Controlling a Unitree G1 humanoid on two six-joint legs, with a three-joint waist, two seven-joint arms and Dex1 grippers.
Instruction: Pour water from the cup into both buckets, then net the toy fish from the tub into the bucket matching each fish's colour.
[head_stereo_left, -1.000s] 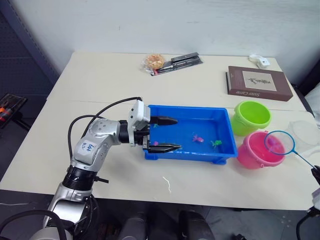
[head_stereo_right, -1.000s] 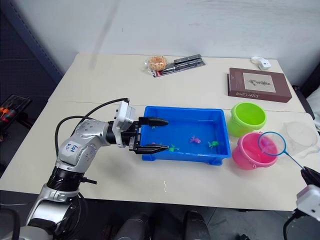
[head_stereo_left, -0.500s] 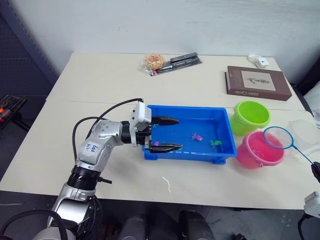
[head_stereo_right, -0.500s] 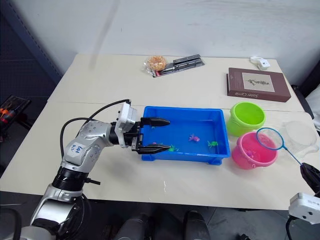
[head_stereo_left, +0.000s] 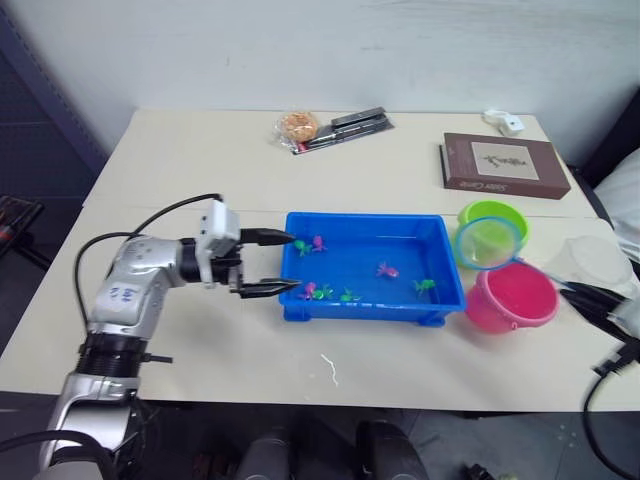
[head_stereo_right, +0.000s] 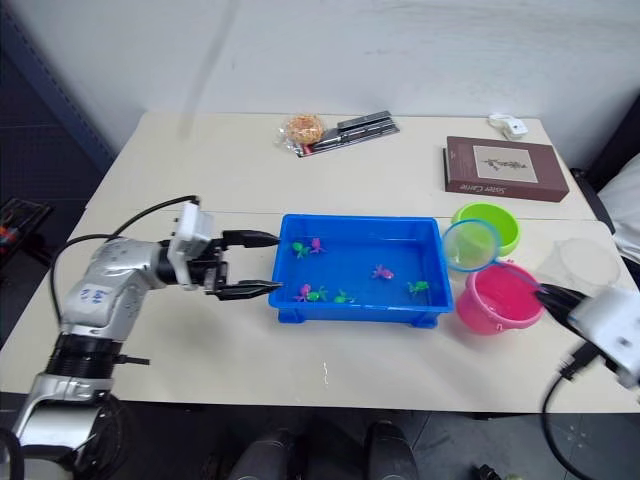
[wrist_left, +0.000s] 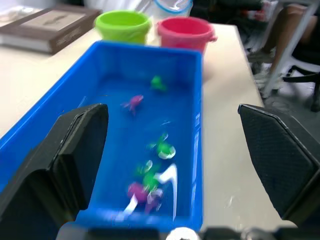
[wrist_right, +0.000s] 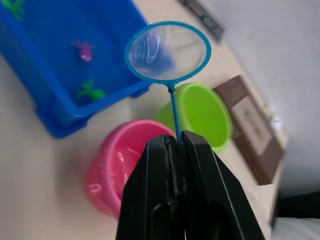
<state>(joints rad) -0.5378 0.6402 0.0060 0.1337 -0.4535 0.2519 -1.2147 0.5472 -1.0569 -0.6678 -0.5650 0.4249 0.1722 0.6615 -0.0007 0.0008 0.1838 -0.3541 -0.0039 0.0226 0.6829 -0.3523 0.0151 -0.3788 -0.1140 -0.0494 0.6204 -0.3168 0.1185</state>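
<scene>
On the cream surface (head_stereo_left: 200, 160), the blue tub (head_stereo_left: 446, 262) holds pink and green toy fish (head_stereo_left: 386, 270). The net (head_stereo_right: 469, 244) hangs just past the tub's right end beside the lime-green bucket (head_stereo_left: 506, 215) and pink bucket (head_stereo_left: 512, 297); a careless sweep could tip either. The right gripper (wrist_right: 176, 142) grasps the net's handle with jaws clenched. The left gripper (head_stereo_left: 282, 262), jaws released wide, hovers at the tub's left end.
</scene>
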